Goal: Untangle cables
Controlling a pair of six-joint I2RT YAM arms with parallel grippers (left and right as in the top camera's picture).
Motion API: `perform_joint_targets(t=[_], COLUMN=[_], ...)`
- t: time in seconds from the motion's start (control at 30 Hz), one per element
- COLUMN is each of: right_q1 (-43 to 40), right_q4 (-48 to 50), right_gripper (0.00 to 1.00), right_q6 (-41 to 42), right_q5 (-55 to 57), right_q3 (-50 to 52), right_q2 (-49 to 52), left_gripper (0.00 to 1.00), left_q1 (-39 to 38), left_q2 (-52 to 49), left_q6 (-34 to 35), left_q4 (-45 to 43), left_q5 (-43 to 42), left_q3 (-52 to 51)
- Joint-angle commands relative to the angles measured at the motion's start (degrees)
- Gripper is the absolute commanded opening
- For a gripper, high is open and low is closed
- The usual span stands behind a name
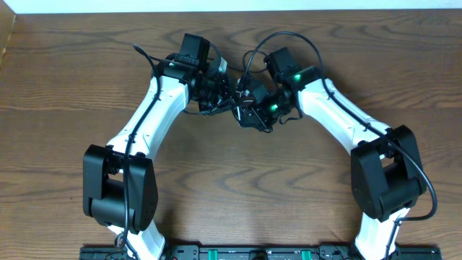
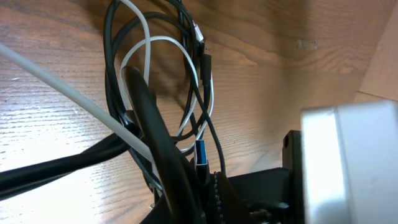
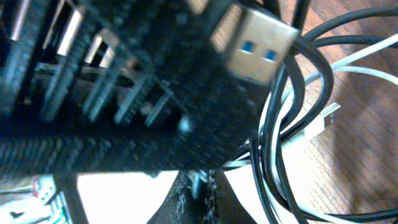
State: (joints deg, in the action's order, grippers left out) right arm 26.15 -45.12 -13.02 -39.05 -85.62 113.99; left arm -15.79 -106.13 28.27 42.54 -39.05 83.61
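— Brown wood-grain table (image 1: 231, 188) fills the overhead view, with a pale strip along its far edge. What's on it?

— Both white arms, meeting at the far middle: the left arm (image 1: 148, 119) and the right arm (image 1: 343, 115). The left gripper (image 1: 216, 90) and right gripper (image 1: 250, 108) are just beside each other, with the cables (image 1: 233, 100) bunched between them.

— Are the fingers on anything?

— The left gripper is closed, and in its wrist view the bundle runs straight down into it, so I judge it has the cables pinched. The right gripper is squeezed fully together. Whether a strand is caught in it I cannot tell, because its camera is crowded with blur.

— Which step is this?

— Early separation, I'd say. Black loops (image 2: 115, 74) and the white cord (image 2: 149, 43) are still threaded through one another. Next, the grippers need to draw slowly apart while one anchors the bunch, watching for a plug snagging in a loop.

— Which plugs?

— A wide metal one with a blue insert (image 3: 258, 46) and a slim silver one (image 3: 324, 118).

— Any writing?

— No brand that I can read. A small sticker (image 3: 40, 190) at the edge of the right wrist view is too blurred.
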Motion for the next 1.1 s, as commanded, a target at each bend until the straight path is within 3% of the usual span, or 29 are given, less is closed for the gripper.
perform_joint_targets(t=[0.0, 0.17, 0.6, 0.77, 1.07], right_q1=[-3.7, -6.7, -10.3, -10.3, -15.8], right_q4=[0.3, 0.1, -2.2, -2.2, -2.0], right_gripper=[0.01, 0.01, 0.01, 0.01, 0.01], right_q6=[0.7, 0.5, -0.8, -0.8, 8.1], right_q5=[-4.5, -8.4, -3.7, -3.3, 2.9], right_q3=[0.2, 0.2, 0.2, 0.2, 0.2], right_q2=[-0.7, -1.6, -1.8, -1.8, -2.9], left_gripper=[0.08, 0.09, 0.09, 0.24, 0.25], left_q1=[0.0, 0.0, 0.0, 0.0, 0.0], left_q2=[0.5, 0.5, 0.5, 0.5, 0.5], left_q6=[-1.5, -1.6, -1.6, -1.6, -3.1], left_q4=[1.1, 1.4, 2.0, 2.0, 7.9], left_q5=[-0.3, 1.2, 2.7, 3.3, 21.0], left_q3=[1.0, 1.0, 1.0, 1.0, 1.0])
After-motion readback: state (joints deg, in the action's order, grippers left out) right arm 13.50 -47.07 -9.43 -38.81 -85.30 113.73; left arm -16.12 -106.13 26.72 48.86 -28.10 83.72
